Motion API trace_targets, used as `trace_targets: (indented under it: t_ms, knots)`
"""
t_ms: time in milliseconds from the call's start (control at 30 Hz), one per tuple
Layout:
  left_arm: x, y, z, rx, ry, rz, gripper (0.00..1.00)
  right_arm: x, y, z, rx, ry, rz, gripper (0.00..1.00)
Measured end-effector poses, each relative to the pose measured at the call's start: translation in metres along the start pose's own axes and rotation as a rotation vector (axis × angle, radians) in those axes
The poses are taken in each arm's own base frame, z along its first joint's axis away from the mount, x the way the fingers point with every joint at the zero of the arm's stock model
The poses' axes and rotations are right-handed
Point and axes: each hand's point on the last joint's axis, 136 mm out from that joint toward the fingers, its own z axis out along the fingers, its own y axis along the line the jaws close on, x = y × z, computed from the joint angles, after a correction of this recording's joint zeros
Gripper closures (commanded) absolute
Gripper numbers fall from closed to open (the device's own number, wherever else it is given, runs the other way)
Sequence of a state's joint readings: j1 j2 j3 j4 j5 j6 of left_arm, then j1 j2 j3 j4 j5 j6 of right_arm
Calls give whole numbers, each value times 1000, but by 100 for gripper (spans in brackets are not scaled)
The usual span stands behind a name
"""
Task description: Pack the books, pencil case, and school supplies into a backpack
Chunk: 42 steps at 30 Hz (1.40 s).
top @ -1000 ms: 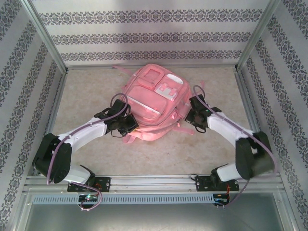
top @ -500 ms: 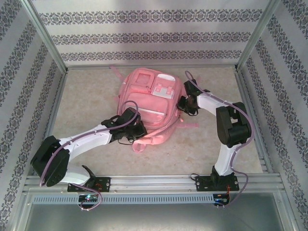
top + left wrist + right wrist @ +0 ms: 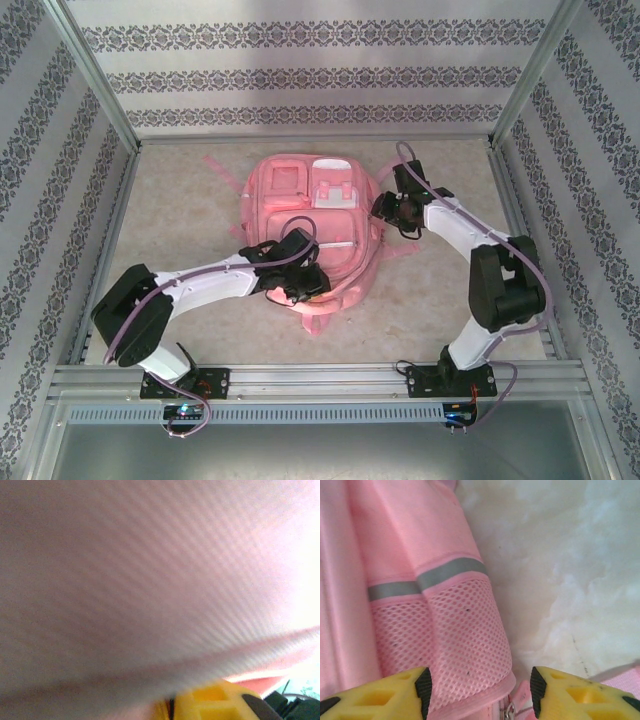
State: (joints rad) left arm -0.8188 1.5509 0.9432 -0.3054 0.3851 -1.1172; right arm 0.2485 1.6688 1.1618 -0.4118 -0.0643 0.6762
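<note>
The big pink backpack (image 3: 312, 205) lies flat in the middle of the table, its white-grey front patches facing up. My left gripper (image 3: 303, 283) sits on its near lower edge. In the left wrist view blurred pink fabric (image 3: 150, 580) drapes close over the lens, and the yellow fingers (image 3: 210, 705) are slightly open. My right gripper (image 3: 386, 207) is at the bag's right side. It stands open (image 3: 480, 694) astride the mesh side pocket (image 3: 455, 645), with a zip pull (image 3: 509, 711) just below. The books and school supplies are out of view.
Loose pink straps (image 3: 216, 163) trail off the bag's far left and at its right (image 3: 398, 250). Bare beige tabletop (image 3: 180, 220) lies on both sides. Aluminium frame posts and patterned walls (image 3: 90, 150) close in the table on three sides.
The backpack has turned and slid a little toward the near side. My left gripper moved right along its near edge. My right arm swung back and stayed at the bag's right side.
</note>
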Motion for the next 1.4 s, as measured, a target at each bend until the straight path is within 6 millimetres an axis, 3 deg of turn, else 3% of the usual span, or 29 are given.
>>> trace_targets:
  t_ms: [100, 133, 167, 200, 400, 467, 567, 667, 767, 900, 967, 1067, 1167, 1233, 1300, 1400]
  knots:
    - [5, -7, -14, 8, -1, 79, 35, -1, 0, -20, -9, -60, -28, 31]
    - [7, -10, -23, 15, -7, 110, 2, 0, -1, -29, -9, -83, -43, 26]
    - [9, -15, -33, 30, -19, 143, 1, 1, -1, -39, -9, -111, -67, 20]
    - [9, -21, -44, 47, -34, 176, 1, 2, 2, -48, -13, -136, -88, 4]
    - [0, -65, -108, 162, -172, 410, 1, 19, 63, -137, -199, -337, -374, 2]
    - [-17, -73, -135, 140, -290, 485, 1, 24, 81, -174, -283, -419, -445, 2]
    - [-61, -70, -188, 19, -595, 566, 1, 7, 82, -222, -333, -594, -444, 2]
    - [-99, -55, -222, -119, -891, 735, 1, -6, 73, -241, -351, -782, -495, 2]
    - [-137, -8, -207, -305, -1009, 873, 1, -12, 56, -215, -276, -838, -559, 2]
    - [-198, 103, -172, -569, -905, 764, 1, -32, 34, -151, -123, -772, -619, 2]
    - [-212, 152, -175, -647, -881, 673, 1, -39, 16, -121, -36, -716, -632, 2]
    - [-218, 198, -192, -676, -936, 516, 1, -50, -16, -95, 58, -692, -603, 2]
    - [-217, 239, -200, -684, -991, 377, 1, -56, -65, -76, 156, -686, -531, 2]
    - [-217, 256, -191, -680, -978, 330, 1, -51, -99, -57, 215, -643, -486, 2]
    - [-221, 263, -175, -658, -940, 330, 1, -40, -131, -40, 258, -583, -434, 2]
    - [-229, 259, -161, -605, -942, 364, 1, -33, -146, -33, 220, -596, -388, 2]
